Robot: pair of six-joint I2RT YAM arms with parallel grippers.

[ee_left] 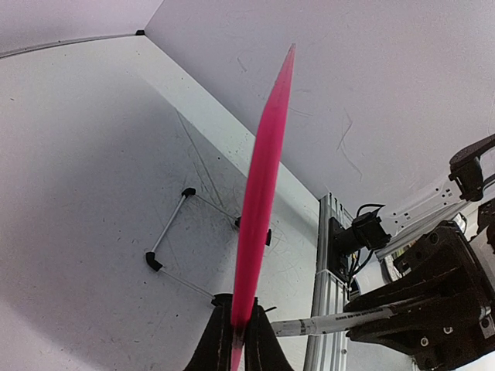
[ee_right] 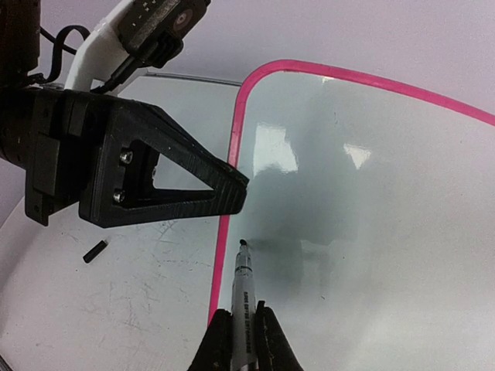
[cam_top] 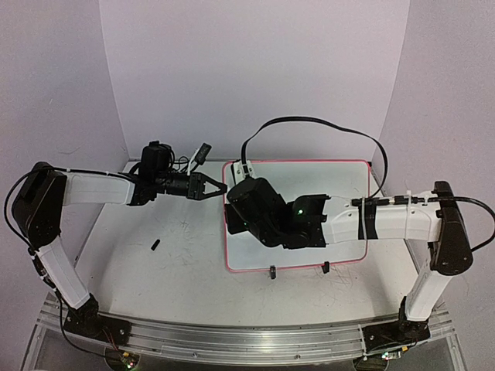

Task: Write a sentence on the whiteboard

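The whiteboard (cam_top: 325, 193), white with a pink-red border, stands propped up on the table at centre right. Its surface shows no writing in the right wrist view (ee_right: 371, 232). My left gripper (cam_top: 220, 189) is shut on the board's left edge, which appears edge-on as a pink strip (ee_left: 263, 178) between the fingers (ee_left: 241, 332). My right gripper (ee_right: 244, 328) is shut on a white marker (ee_right: 244, 290), whose black tip touches the board just inside the left border. In the top view the right wrist (cam_top: 251, 209) hides the marker. The marker also shows in the left wrist view (ee_left: 332, 322).
A small black marker cap (cam_top: 155, 245) lies on the scribbled tabletop left of the board; it also shows in the right wrist view (ee_right: 94, 251). Two black clips (cam_top: 272, 270) sit on the board's near edge. White walls enclose the back and sides.
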